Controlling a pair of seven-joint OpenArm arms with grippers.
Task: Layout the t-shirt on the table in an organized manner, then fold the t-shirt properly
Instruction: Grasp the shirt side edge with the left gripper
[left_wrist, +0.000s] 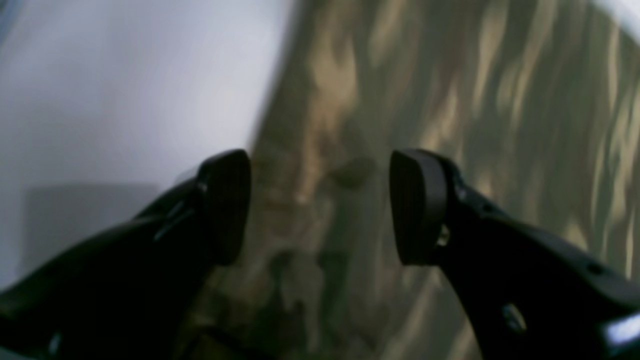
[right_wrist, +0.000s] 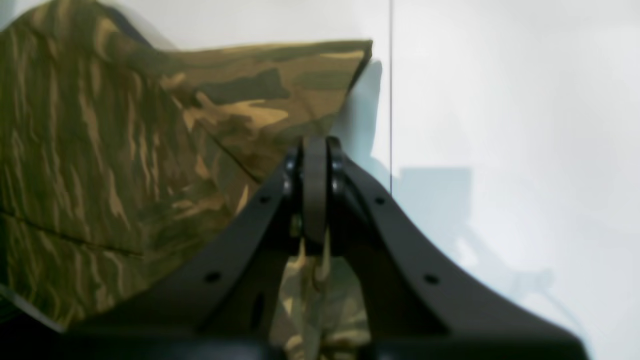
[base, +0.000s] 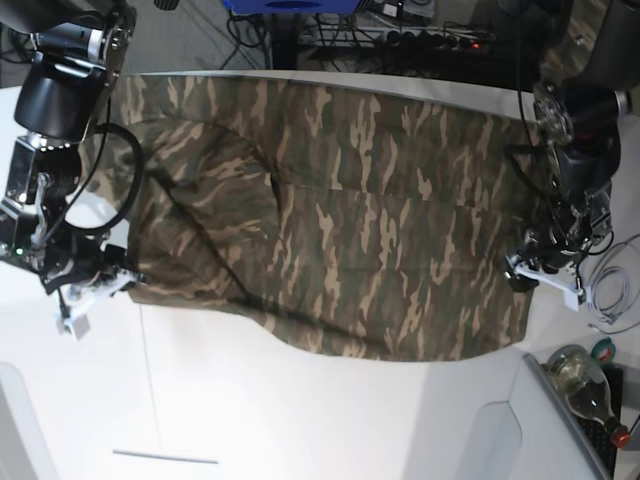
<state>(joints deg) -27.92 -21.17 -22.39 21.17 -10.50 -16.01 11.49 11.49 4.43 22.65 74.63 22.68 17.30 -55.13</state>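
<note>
On table (base: 300, 420), t-shirt (base: 340, 220) blurred in L view, L jaws apart, R jaws pinching hem.

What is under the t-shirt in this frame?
The white table lies under the t-shirt, bare around it. Whatever else might sit beneath the cloth is covered and cannot be seen.

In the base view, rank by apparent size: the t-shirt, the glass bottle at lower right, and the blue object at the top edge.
1. t-shirt, by far the largest.
2. glass bottle.
3. blue object, cut off by the frame edge, so its rank against the bottle is unsure.
</note>
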